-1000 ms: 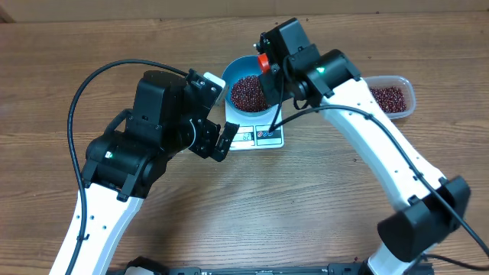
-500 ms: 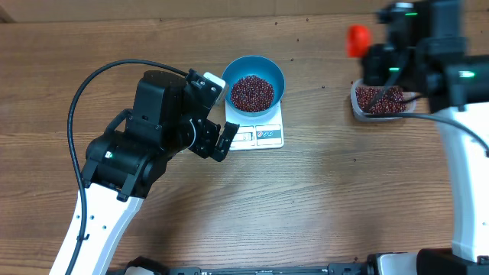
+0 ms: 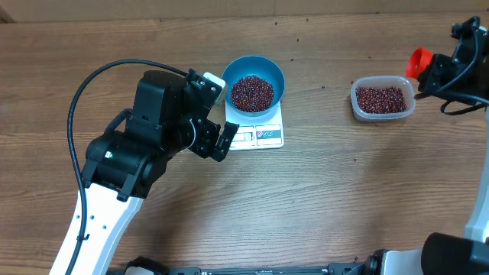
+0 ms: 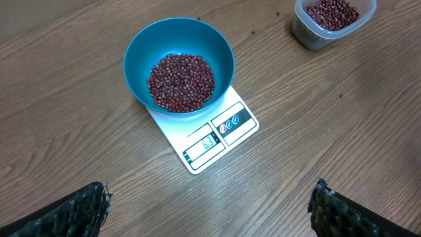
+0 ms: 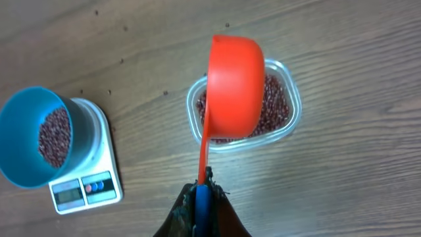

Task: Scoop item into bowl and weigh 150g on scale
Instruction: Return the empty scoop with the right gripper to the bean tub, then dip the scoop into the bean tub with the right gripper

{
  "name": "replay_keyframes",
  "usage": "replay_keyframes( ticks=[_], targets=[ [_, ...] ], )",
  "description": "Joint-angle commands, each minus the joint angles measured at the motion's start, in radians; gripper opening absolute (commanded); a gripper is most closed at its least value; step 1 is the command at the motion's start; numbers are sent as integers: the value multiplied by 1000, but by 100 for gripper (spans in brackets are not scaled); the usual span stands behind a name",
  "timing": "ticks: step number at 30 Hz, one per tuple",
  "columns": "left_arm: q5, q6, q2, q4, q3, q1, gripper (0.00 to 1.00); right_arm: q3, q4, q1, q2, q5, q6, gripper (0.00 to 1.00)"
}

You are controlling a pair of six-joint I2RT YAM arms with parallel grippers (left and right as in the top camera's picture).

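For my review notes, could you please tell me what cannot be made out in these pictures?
Scale display: digits too small to read surely, any view.
Scale platform: hidden under the blue bowl, left wrist view.
Clear tub: middle covered by the orange scoop, right wrist view.
Right gripper: partly cut by the frame edge, overhead.
Left gripper: only fingertips show, bottom edge, left wrist view.

Digits, seemingly "63", on the display of the scale; its button markings too small to read.
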Motion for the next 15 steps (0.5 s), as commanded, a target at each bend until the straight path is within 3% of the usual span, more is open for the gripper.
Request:
replay_keyframes(
  ticks=[1, 15],
  targets=[
    [-6, -5, 3, 0, 18, 5, 100, -25, -10, -2, 45, -12, -34, 4],
    [-6, -5, 3, 0, 18, 5, 100, -31, -25, -1, 296, 7, -33, 4]
  ],
)
